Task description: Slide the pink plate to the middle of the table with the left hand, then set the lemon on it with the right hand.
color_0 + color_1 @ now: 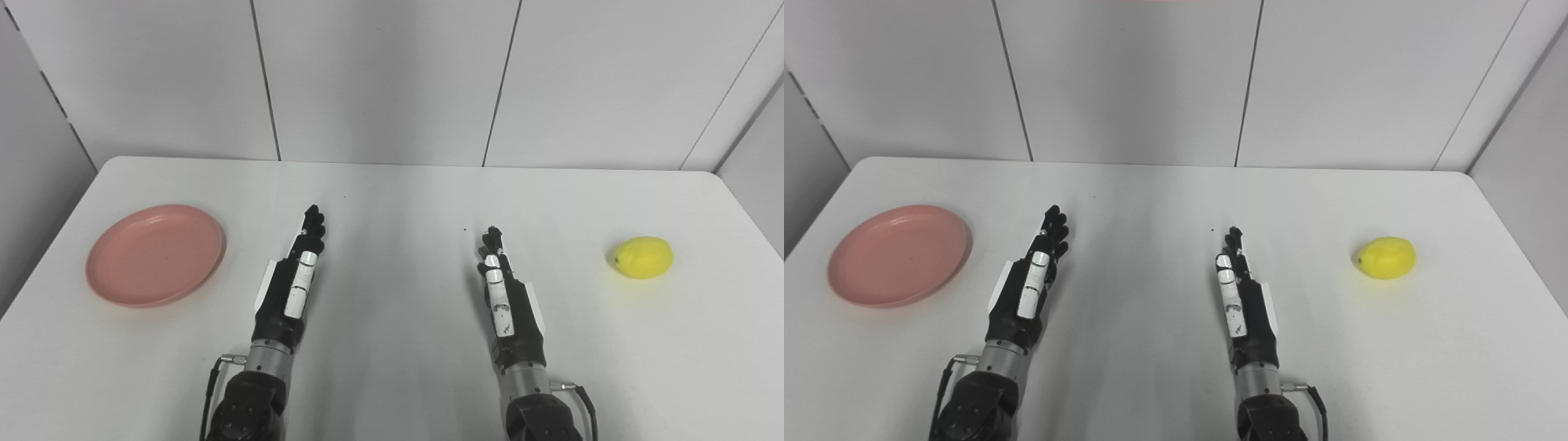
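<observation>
Table (392, 343): smooth matt white surface, faint soft sheen. Pink plate (155, 253): smooth, satin finish, looks like plastic or glazed ceramic, cannot tell which. Lemon (643, 257): bright yellow skin, slight gloss, fine texture not readable. Left hand (294, 282) and right hand (505, 297): black matt plastic-looking shells, glossy white inserts, bare brushed-metal wrist cuffs. Wall panels (380, 79): flat matt white.

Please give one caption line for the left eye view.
Both open hands, left hand and right hand, wait between pink plate and lemon.

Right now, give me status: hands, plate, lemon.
Left hand and right hand open, holding nothing. Pink plate far left, untouched. Lemon far right. Both hands between them.
</observation>
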